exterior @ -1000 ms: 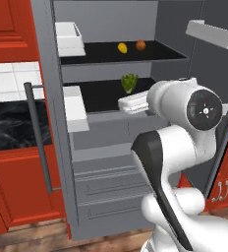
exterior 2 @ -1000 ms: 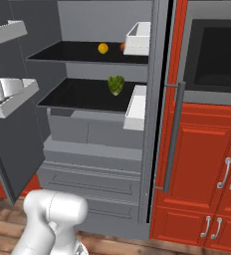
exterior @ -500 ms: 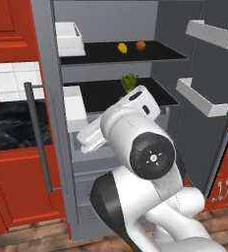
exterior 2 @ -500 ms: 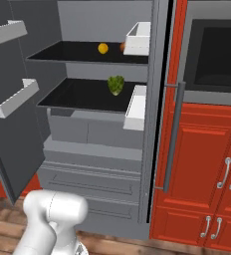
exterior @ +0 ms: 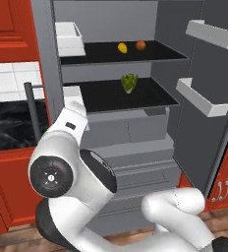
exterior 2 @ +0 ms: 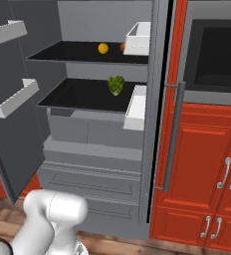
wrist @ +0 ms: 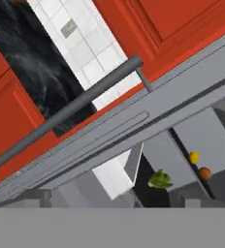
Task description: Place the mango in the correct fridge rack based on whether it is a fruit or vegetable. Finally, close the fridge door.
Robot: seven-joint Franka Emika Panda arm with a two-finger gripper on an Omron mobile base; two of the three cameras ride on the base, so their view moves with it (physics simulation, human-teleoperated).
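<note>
The mango lies on the fridge's top shelf beside a red-orange fruit; it is also in the right base view and the hand view. Both fridge doors stand open. The left fridge door carries a vertical bar handle and a white bin. The right door bears white bins. My arm is swung left in front of the left door. Its hand looks at that door's handle with nothing between the fingers. The arm hides the fingertips.
A green leafy vegetable sits on the lower shelf above wide grey drawer fronts. Red cabinets and a dark oven flank the fridge on the right. A black counter and white tiles are on the left.
My arm has swung from the right side of the fridge opening across to the left door. The mango, the vegetable and both doors have stayed put.
</note>
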